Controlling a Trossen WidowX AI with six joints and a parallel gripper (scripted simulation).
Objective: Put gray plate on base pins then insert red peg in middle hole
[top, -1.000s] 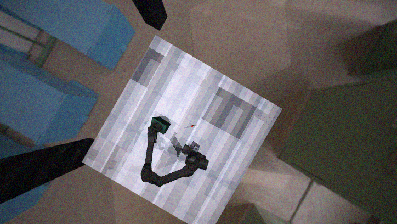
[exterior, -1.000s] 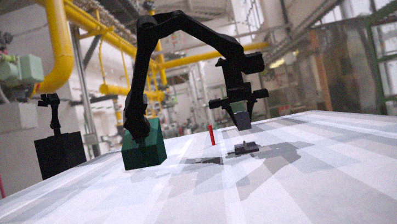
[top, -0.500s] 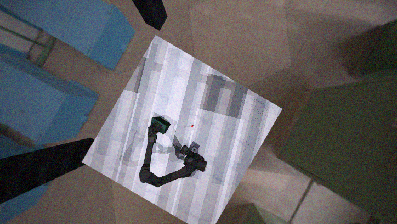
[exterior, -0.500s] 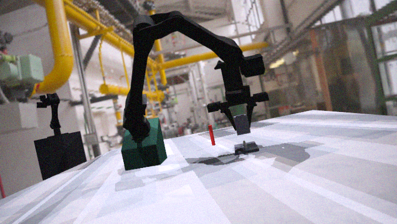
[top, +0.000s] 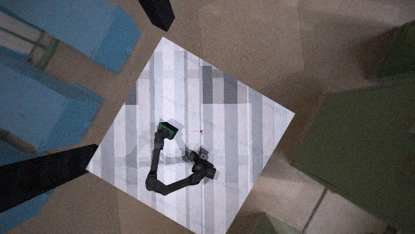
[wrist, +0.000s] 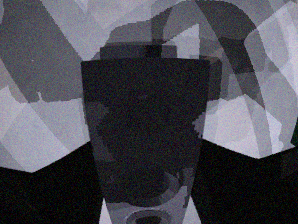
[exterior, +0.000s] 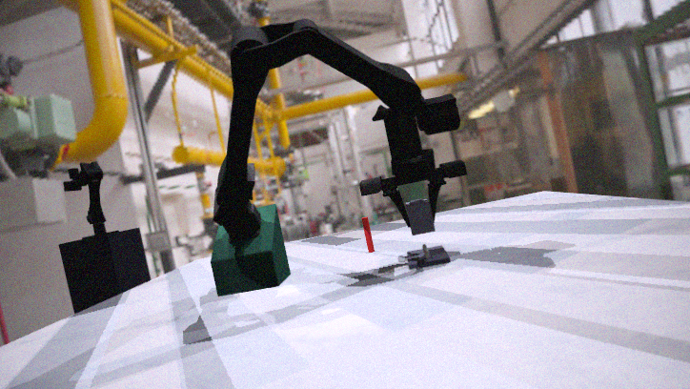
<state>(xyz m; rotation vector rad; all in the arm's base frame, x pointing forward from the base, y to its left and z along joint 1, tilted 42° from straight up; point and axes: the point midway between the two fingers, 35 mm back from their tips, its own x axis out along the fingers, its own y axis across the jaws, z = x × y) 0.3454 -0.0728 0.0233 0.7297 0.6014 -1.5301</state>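
The gray plate point(exterior: 422, 226) point(wrist: 142, 125) is held between the fingers of my gripper point(exterior: 420, 220) point(wrist: 142, 137), which is shut on it. The plate hangs steeply, not flat, with its lower edge a little above the base point(exterior: 435, 256) point(wrist: 119, 52) and clear of it. A round hole shows at the plate's near end in the wrist view. One pin stands up from the base in the exterior view; the other cannot be made out. The red peg point(top: 200, 131) point(exterior: 368, 235) stands upright on the table, apart from base and gripper.
A green block point(top: 173, 131) point(exterior: 273, 251) stands at the arm's foot, well away from the base. The striped white table point(top: 232, 128) point(exterior: 410, 337) carries dark shadow patches around the base. A black box point(exterior: 103, 265) with a dark upright stands beyond the table's left edge.
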